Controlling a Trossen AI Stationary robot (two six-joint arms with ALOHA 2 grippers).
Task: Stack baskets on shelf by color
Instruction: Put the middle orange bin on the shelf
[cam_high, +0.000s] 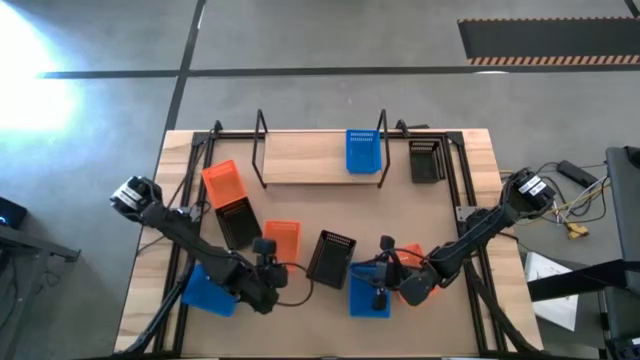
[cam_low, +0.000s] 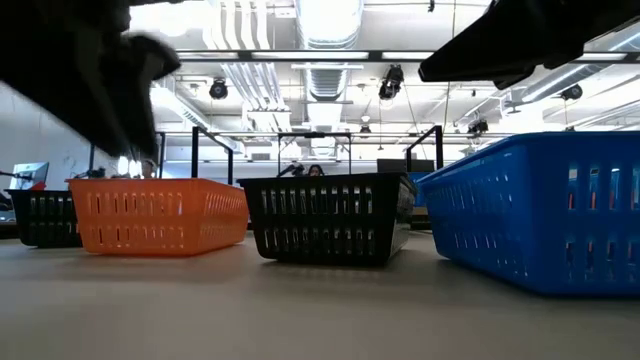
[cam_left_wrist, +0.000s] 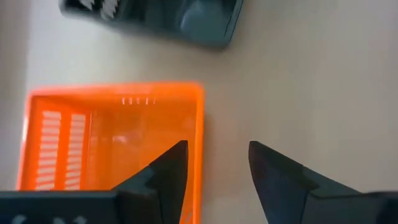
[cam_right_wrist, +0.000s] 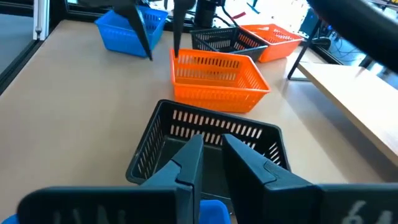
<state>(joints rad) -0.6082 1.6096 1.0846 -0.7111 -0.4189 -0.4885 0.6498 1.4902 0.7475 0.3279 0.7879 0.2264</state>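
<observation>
Shelf (cam_high: 300, 160): wooden plank in a black wire frame, set at the far edge of the tabletop (cam_high: 470, 240). One blue basket (cam_high: 363, 151) is stood on it near its right end, presumably as the start of a blue stack.

Baskets off the shelf: an orange basket (cam_high: 224, 183) and a black one are lain near the shelf's left end; another black basket (cam_high: 427, 160) is placed just beside its right end. An orange basket (cam_high: 281, 240) and a black basket (cam_high: 331, 257) are found mid-tabletop; blue ones are seen toward the near edge.

Left gripper (cam_high: 268, 262): held above the near rim of the mid-tabletop orange basket, jaws parted and empty, one finger over the wall as if for a rim grasp.

Right gripper (cam_high: 384, 262): fingers drawn narrow, nothing seen between them, poised over a blue basket (cam_high: 369, 292) and faced toward the black one.
</observation>
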